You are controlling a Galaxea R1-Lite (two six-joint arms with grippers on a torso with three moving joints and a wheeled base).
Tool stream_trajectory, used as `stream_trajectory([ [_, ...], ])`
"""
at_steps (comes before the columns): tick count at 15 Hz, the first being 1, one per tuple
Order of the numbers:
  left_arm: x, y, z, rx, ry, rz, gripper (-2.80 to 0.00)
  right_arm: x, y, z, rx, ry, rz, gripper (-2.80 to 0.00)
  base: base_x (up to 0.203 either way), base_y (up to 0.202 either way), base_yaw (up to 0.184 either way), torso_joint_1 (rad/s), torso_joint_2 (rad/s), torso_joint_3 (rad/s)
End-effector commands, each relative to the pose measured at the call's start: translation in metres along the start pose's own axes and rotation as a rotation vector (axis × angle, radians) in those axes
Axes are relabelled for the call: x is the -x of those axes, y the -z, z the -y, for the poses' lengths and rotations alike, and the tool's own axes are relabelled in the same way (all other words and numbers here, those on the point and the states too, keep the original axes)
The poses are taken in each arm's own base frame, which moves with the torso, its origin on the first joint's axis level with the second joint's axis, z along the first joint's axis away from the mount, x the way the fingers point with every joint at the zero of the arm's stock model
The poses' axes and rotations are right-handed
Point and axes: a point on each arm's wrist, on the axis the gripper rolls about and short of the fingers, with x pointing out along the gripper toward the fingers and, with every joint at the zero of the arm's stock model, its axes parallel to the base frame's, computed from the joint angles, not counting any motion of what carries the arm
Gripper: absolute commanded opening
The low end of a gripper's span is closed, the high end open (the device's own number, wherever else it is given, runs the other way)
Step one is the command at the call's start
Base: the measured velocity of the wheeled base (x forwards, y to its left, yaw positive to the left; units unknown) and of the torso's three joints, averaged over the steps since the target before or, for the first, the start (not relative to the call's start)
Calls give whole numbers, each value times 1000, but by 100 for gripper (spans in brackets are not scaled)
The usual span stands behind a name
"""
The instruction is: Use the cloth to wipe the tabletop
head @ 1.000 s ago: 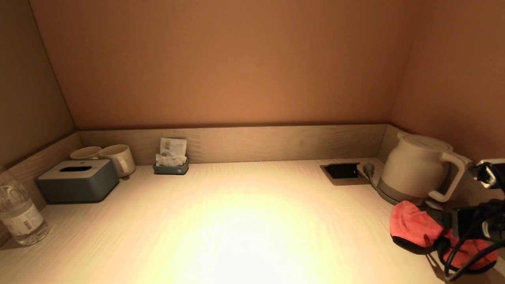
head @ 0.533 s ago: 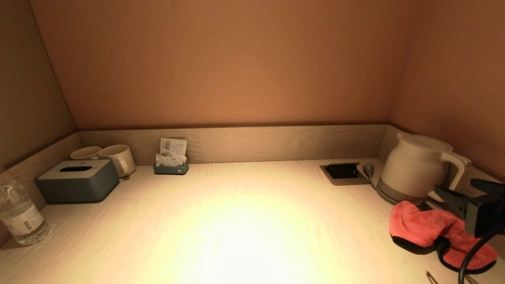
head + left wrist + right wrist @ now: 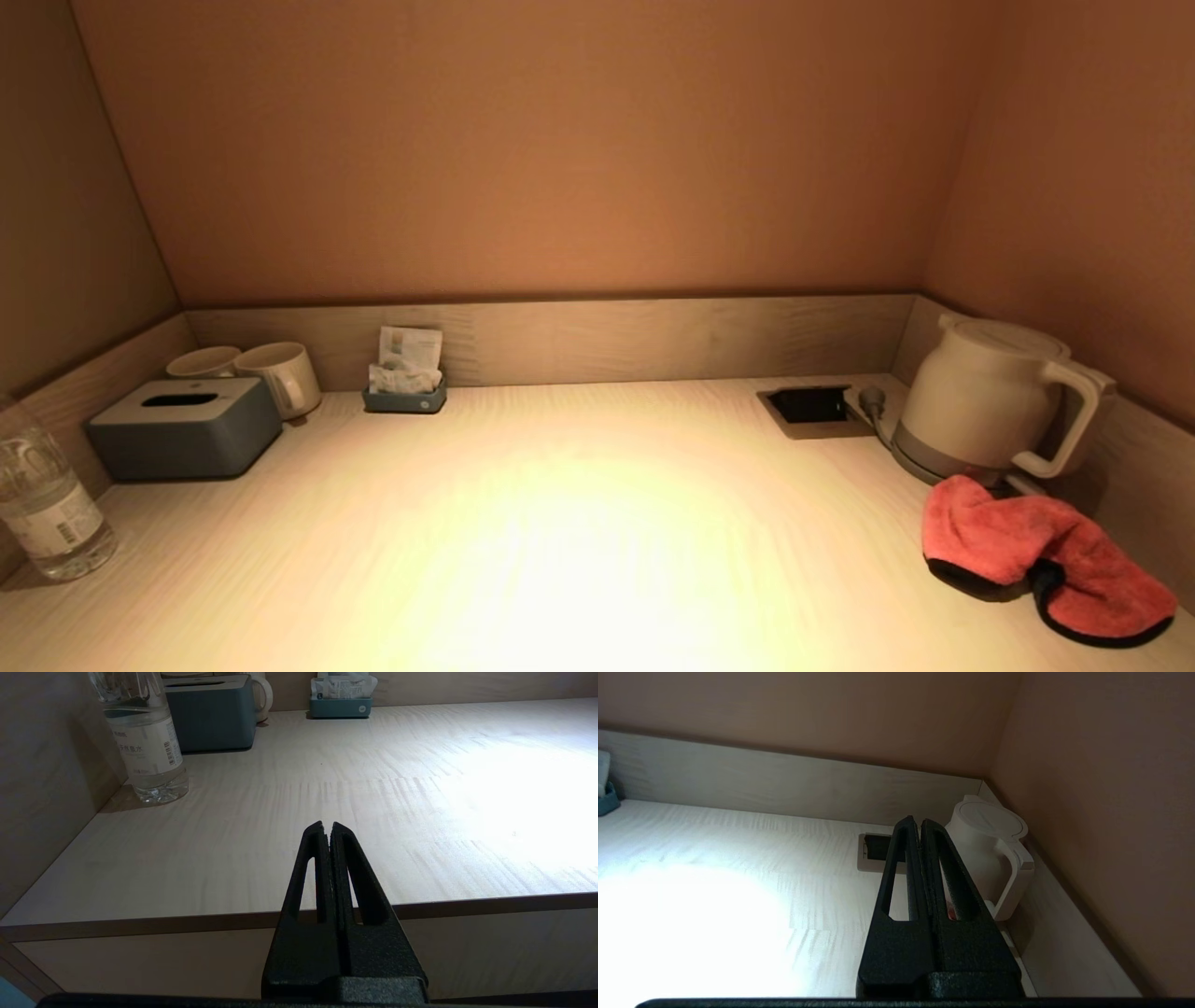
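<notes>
A crumpled red cloth (image 3: 1032, 555) with a dark edge lies on the light wooden tabletop (image 3: 579, 523) at the near right, just in front of the white kettle (image 3: 990, 401). Neither arm shows in the head view. My right gripper (image 3: 920, 822) is shut and empty, drawn back above the table's near right, pointing toward the kettle (image 3: 985, 849); a sliver of the red cloth (image 3: 951, 913) shows behind its fingers. My left gripper (image 3: 326, 825) is shut and empty, parked off the table's front edge at the left.
A water bottle (image 3: 42, 504) stands at the near left. A grey tissue box (image 3: 182, 427), two cups (image 3: 275, 373) and a small sachet holder (image 3: 404, 378) line the back left. A recessed socket (image 3: 810, 407) sits in the tabletop beside the kettle. Low walls bound three sides.
My right gripper let go of the red cloth, lifted and drew back out of the head view. The cloth stays on the table by the kettle.
</notes>
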Motion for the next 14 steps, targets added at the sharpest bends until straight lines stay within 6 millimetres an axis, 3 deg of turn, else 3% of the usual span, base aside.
stream_trajectory([
  [1,0,0,0,0,-1,-1,-280,14,1,-2,-46,-8,-54,-280,0,0,0,0,0,0],
  [9,0,0,0,0,-1,-1,-280,90,8,-14,-116,10,58,-280,0,0,0,0,0,0],
  [14,0,0,0,-1,-1,0,-280,118,21,-17,-144,-1,80,-280,0,0,0,0,0,0],
])
